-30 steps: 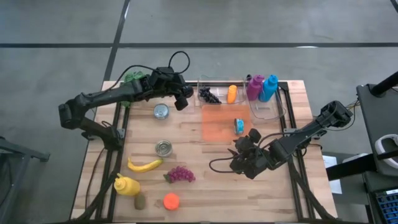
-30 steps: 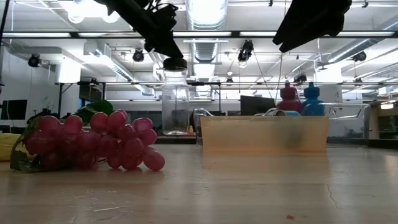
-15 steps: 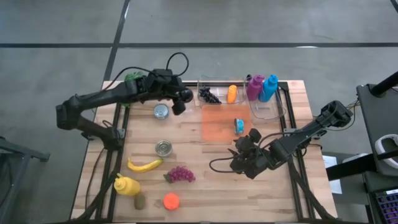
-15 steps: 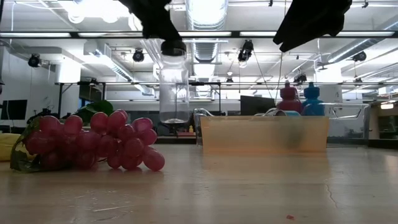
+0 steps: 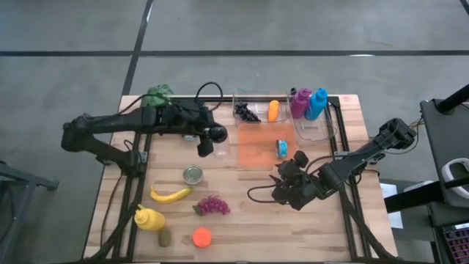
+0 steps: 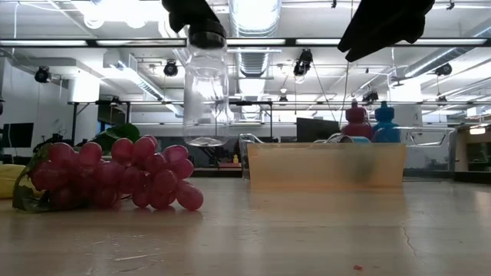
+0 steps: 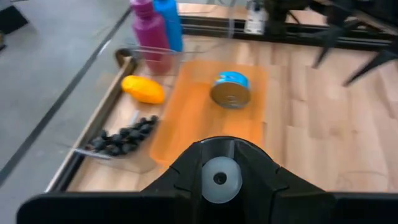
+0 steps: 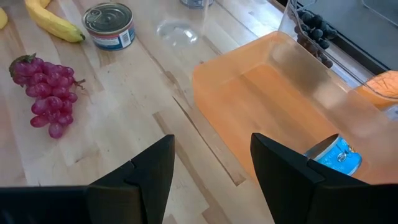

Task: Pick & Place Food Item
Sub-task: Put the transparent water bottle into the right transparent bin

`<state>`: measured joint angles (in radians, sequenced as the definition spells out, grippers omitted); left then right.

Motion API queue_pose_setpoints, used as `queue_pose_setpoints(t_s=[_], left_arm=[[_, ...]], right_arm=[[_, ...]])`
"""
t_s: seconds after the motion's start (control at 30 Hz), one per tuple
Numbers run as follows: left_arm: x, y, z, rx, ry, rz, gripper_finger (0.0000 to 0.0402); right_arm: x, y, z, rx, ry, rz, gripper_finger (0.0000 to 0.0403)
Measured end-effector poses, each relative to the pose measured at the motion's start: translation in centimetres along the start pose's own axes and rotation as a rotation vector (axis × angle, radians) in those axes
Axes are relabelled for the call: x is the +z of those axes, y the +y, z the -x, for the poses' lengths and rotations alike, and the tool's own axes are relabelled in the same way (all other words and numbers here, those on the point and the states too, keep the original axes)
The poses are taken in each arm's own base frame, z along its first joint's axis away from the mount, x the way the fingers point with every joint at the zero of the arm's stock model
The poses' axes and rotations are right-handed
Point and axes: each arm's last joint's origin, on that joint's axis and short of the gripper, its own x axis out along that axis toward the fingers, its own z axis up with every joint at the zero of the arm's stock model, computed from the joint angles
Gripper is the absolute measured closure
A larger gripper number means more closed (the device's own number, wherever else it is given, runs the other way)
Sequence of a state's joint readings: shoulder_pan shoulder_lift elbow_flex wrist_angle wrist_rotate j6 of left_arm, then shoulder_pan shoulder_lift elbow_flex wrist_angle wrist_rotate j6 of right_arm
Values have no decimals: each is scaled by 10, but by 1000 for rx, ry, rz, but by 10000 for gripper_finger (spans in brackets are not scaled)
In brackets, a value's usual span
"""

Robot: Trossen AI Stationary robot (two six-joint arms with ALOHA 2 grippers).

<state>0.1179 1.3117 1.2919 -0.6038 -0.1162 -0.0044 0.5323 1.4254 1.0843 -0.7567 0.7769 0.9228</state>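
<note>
A clear jar (image 6: pixel 205 100) with a black lid hangs in the air over the middle left of the table, and my left gripper (image 6: pixel 196 15) is shut on it. In the high view the gripper (image 5: pixel 207 139) and jar sit just left of the orange tray (image 5: pixel 256 150), which holds a blue can (image 5: pixel 282 148). My right gripper (image 5: pixel 286 176) hovers near the tray's near right corner. In its wrist view it is open (image 8: pixel 211 174) with nothing between its fingers. Purple grapes (image 5: pixel 212 205) and a banana (image 5: pixel 170 193) lie on the table's near left. My left gripper holds the jar by its black lid (image 6: pixel 207 36), coming at it from above and slanting down. The gripper itself hides where the fingers meet the lid. The jar hangs below it nearly upright, its bottom (image 6: pixel 205 142) lifted clear of the table.
A tin can (image 5: pixel 193 174) stands on the table near the jar. A yellow bottle (image 5: pixel 149 218), a kiwi (image 5: pixel 165 237) and an orange fruit (image 5: pixel 201 236) lie at the near left corner. Clear bins (image 5: pixel 315 125) at the back hold dark grapes, an orange item and two bottles.
My left gripper has risen and swung toward the table's near edge, staying shut on the jar's lid. The jar, which stood on the table, is lifted clear and hangs higher in each frame. My right arm has kept still.
</note>
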Motion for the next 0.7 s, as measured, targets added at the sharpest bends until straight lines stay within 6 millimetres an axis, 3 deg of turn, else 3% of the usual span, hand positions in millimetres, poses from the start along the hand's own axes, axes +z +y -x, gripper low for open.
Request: queue_pose_setpoints(t_s=[0.23,0.53,0.7], left_arm=[[-1,-29,4,-74,-7,-31,326],[1,-66,13,-179,-66,-50,324],[4,-80,9,-218,-108,-61,324]], right_arm=[[3,-4,6,21,-1,7,197],[4,-9,29,96,-16,-4,197],[3,-10,38,130,-25,-2,197]])
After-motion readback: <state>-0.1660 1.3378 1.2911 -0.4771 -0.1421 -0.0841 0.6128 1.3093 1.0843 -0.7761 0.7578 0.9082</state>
